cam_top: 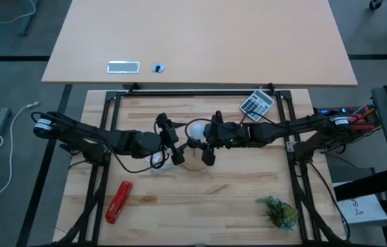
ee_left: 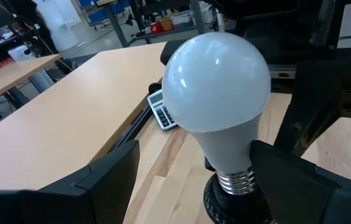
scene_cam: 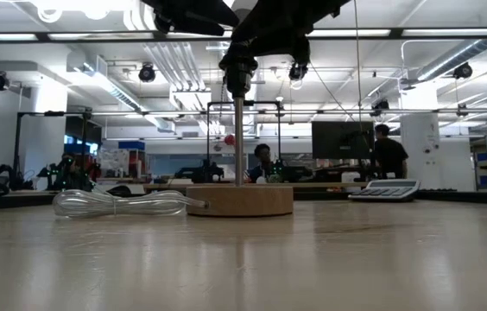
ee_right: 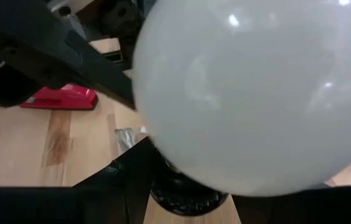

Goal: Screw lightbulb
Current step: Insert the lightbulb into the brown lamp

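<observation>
White, rounded, glossy lightbulb point(ee_left: 216, 87) stands upright at frame centre, silvery thread seated in the black socket point(ee_left: 228, 202). Left end effector point(ee_left: 188, 180) straddles its neck, fingers spread. Right end effector point(cam_top: 207, 145) is equally near; its grip is partly open.

1. In the right wrist view the lightbulb point(ee_right: 250, 93) fills the picture, cut off at its edges; its screw end is hidden.
2. In the low view the picture's upper edge cuts off both arms.
3. From above, the arms hide most of the wooden disc point(cam_top: 197, 159).
</observation>
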Controlling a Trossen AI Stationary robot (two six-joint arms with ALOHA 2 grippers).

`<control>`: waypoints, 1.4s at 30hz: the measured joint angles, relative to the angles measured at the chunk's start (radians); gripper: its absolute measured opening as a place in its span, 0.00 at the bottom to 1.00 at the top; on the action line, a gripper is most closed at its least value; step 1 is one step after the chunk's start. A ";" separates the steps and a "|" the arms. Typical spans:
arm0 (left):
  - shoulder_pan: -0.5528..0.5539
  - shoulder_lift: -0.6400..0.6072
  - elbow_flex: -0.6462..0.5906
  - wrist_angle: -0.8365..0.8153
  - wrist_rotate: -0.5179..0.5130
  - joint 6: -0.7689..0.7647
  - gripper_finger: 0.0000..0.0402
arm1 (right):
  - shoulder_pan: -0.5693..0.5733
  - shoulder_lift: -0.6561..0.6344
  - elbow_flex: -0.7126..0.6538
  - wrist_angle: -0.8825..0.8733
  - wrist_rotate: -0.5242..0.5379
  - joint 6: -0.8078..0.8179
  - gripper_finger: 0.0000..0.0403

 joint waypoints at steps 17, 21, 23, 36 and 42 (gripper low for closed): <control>-0.014 -0.083 0.000 -0.054 0.135 -0.022 0.77 | 0.001 0.001 0.000 -0.007 -0.002 -0.021 0.44; -0.013 -0.042 0.000 -0.017 0.155 -0.001 0.79 | 0.000 0.001 0.000 -0.007 -0.001 -0.021 0.44; -0.011 -0.028 0.000 0.005 0.156 0.021 0.81 | 0.000 0.001 0.000 -0.007 -0.001 -0.023 0.44; 0.023 0.002 0.000 0.089 0.128 0.056 0.80 | 0.014 -0.003 0.003 -0.088 0.005 -0.001 0.44; 0.027 0.002 0.000 0.080 0.127 0.043 0.77 | 0.025 -0.015 0.002 -0.102 0.003 0.007 0.44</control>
